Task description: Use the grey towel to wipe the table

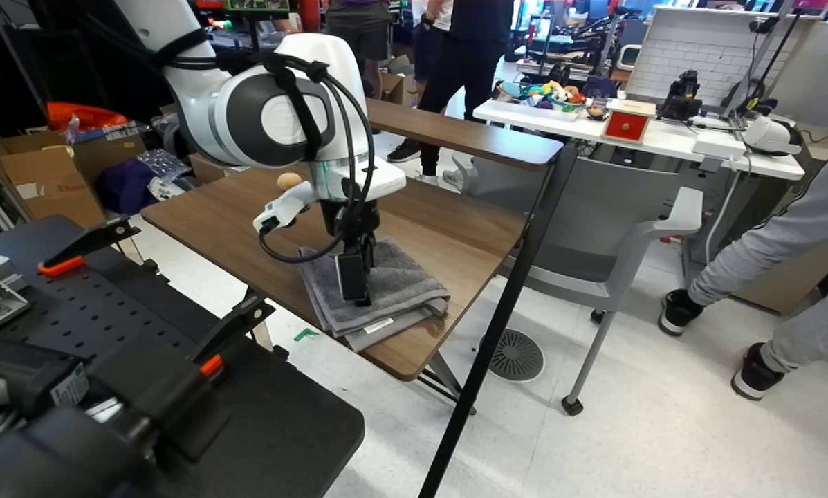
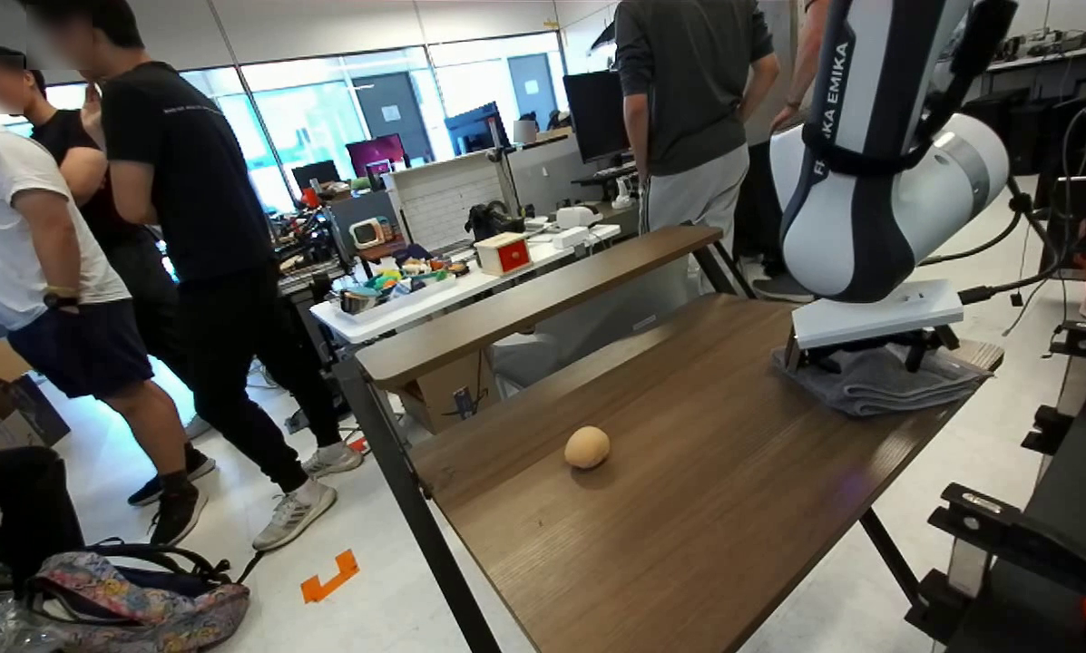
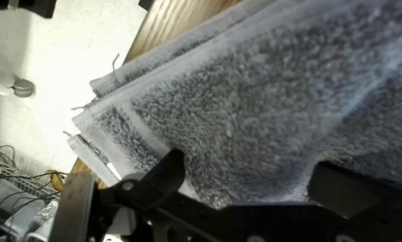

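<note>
Arm (image 1: 275, 117) bends over at its glossy white, rounded joints, the last link pointing down at a slight tilt, so that the black hand (image 3: 249, 164) leans a little over the towel (image 1: 414, 283). In the wrist view its two fingers (image 3: 169, 171) are wide apart with towel spread between them; both tips appear to touch the pile.

Folded into a rough square, the towel lies near one end of the table (image 2: 688, 472), layers stacked unevenly, one corner reaching the edge. It is grey, looped terry with a smooth pale stripe and loose threads at the hem. Dark brown wood grain covers the table, held on a black frame (image 2: 438, 544). A smooth tan ball (image 2: 588, 448) sits well apart from the towel.

"KA EMIKA" reads along the arm's black stripe in an exterior view; a strap (image 2: 869, 165) hides letters before it. A pale tag (image 1: 378, 325) shows at the towel's hem, too small to read.
</note>
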Available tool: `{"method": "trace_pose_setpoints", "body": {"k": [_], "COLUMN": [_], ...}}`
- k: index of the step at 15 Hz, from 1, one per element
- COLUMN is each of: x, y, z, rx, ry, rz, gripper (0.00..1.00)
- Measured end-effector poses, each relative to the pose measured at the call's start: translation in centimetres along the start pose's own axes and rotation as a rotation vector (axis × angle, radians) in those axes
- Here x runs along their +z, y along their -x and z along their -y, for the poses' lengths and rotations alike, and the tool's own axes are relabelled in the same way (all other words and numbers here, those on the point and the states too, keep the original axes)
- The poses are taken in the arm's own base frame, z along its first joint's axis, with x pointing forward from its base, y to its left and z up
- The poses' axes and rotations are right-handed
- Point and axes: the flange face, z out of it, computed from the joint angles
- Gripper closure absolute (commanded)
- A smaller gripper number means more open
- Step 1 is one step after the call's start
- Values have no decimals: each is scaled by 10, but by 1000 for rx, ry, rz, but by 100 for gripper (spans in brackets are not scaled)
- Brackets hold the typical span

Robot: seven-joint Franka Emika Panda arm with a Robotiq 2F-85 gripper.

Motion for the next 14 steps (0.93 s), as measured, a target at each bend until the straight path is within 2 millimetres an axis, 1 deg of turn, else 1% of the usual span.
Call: {"method": "trace_pose_setpoints", "body": {"k": [4,6,8,10,12,14], "x": [14,17,16,11,3,-6], "y": [-33,-38,-37,-30,-16,3], "z": [-27,-29,-25,-14,4,23], "rx": [130,147,132,99,55,1], "ry": [85,101,96,64,3,-57], "rz": [-47,-47,-47,-45,-29,11], "gripper": [0,0,0,0,0,0]}}
